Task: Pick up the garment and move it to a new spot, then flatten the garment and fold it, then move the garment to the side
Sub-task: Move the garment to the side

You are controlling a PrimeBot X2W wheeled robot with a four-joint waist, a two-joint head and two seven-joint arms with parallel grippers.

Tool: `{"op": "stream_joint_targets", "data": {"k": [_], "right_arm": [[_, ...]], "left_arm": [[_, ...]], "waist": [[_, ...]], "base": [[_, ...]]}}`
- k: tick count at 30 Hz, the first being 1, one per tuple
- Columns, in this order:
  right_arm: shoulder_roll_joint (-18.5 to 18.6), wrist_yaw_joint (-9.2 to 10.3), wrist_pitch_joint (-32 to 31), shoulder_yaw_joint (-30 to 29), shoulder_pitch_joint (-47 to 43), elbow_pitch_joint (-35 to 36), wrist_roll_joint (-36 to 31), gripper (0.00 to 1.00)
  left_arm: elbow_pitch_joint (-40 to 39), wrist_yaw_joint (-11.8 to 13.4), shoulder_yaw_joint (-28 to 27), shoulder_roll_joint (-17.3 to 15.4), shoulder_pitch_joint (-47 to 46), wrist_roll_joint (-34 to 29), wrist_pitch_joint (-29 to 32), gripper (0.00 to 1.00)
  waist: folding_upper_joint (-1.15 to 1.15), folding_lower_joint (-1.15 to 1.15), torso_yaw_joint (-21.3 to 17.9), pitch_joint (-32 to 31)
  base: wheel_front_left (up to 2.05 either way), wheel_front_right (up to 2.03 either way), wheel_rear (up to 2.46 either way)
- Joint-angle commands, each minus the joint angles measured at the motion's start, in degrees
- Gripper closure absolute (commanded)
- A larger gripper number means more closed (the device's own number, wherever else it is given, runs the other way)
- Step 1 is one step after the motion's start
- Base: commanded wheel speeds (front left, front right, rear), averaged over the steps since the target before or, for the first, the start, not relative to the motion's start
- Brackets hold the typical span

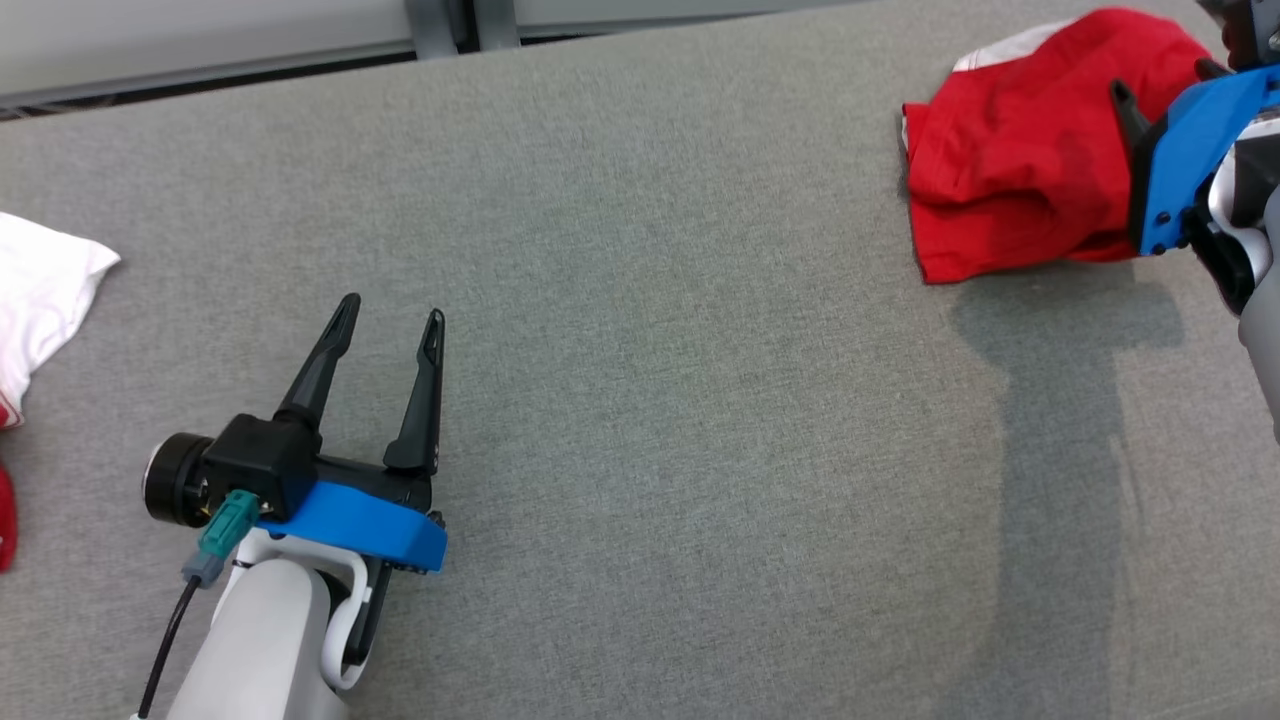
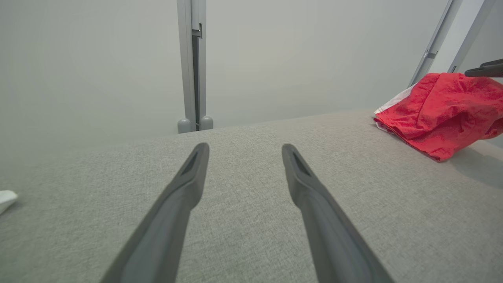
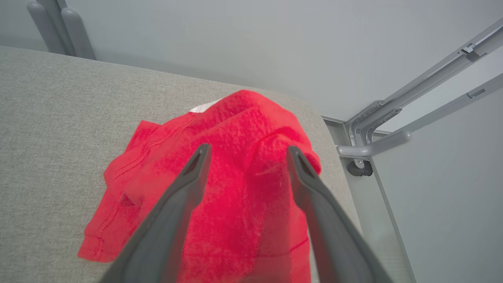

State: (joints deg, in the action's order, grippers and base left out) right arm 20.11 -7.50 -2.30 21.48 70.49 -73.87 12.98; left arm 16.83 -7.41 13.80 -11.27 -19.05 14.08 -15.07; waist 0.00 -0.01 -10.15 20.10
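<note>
Crumpled red cloth garment (image 1: pixel 1010 170) lies upper right in the head view, at the edge of the grey fabric surface (image 1: pixel 650 400). Right claw (image 3: pixel 247 149) poised over it, fingers apart, gripping nothing. Left claw (image 1: pixel 392 307) apart, lower left. Judged: side placement done, fold untidy.

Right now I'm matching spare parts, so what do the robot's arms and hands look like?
Both the left hand and right hand have two long, tapering dark fingers on a bright blue bracket. The left forearm is pale grey, with a teal connector and black cable.
</note>
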Motion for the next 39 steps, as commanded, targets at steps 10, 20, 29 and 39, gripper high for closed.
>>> {"op": "stream_joint_targets", "data": {"k": [10, 20, 29, 39], "right_arm": [[-2.44, 0.01, 5.02, -10.63, -4.96, 0.01, -9.13, 0.0], [-7.63, 0.0, 16.1, -14.81, -14.06, 5.79, -9.18, 0.0], [-9.68, 0.0, 17.52, -14.17, -32.52, 22.05, -2.51, 0.0], [-9.52, 0.0, 17.55, -14.26, -52.56, 42.08, 2.98, 0.0]], "left_arm": [[0.01, 0.27, -2.99, 1.35, 4.82, 1.2, -0.14, 0.0], [-2.69, 1.06, -8.1, 2.08, 10.63, 1.06, -0.15, 0.0], [-4.44, 2.15, -12.24, 2.29, 15.73, 1.45, -0.14, 0.0], [-2.47, 1.65, -13.01, 3.39, 18.03, -0.03, -0.14, 0.0]], "waist": [[0.0, 0.01, 0.06, -8.32], [0.0, 0.01, 1.87, -17.06], [0.0, 0.01, 4.77, -22.19], [0.0, 0.01, 6.17, -23.34]], "base": [[0.0, 0.0, 0.0], [0.0, 0.0, 0.0], [0.0, 0.0, 0.0], [0.0, 0.0, 0.0]]}}
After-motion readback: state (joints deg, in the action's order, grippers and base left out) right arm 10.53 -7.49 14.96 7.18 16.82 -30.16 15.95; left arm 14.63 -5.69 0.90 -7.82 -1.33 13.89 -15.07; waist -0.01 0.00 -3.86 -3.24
